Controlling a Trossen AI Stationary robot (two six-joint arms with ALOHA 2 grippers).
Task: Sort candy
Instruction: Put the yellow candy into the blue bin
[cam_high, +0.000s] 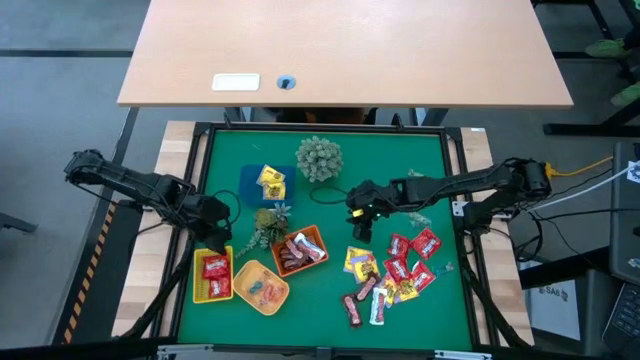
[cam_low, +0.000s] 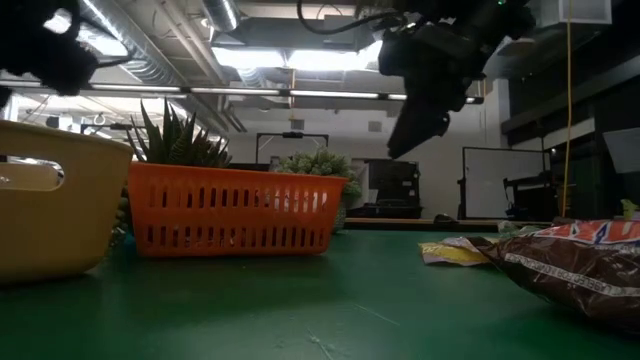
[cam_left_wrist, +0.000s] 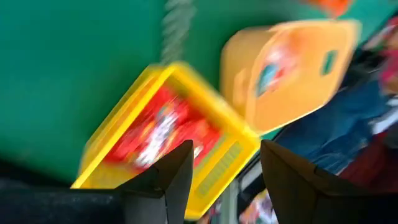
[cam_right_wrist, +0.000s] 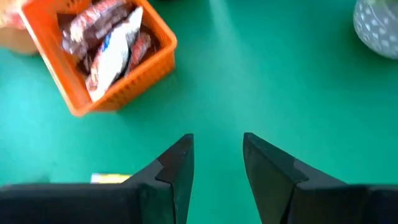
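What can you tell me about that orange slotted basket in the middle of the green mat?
The orange basket is a small rectangular tray that looks like plastic, its walls cut with rows of upright slots. It sits flat on the green mat, turned at an angle to the mat's edges, near the middle. Inside lie several wrapped candies in dark brown, red and white, piled loosely. A spiky plant stands just beside it. Neither arm touches it.

We see a green table (cam_high: 320, 300), an orange tray (cam_high: 318, 237), a yellow tray (cam_high: 213, 296), and red candy packets (cam_high: 412, 255).
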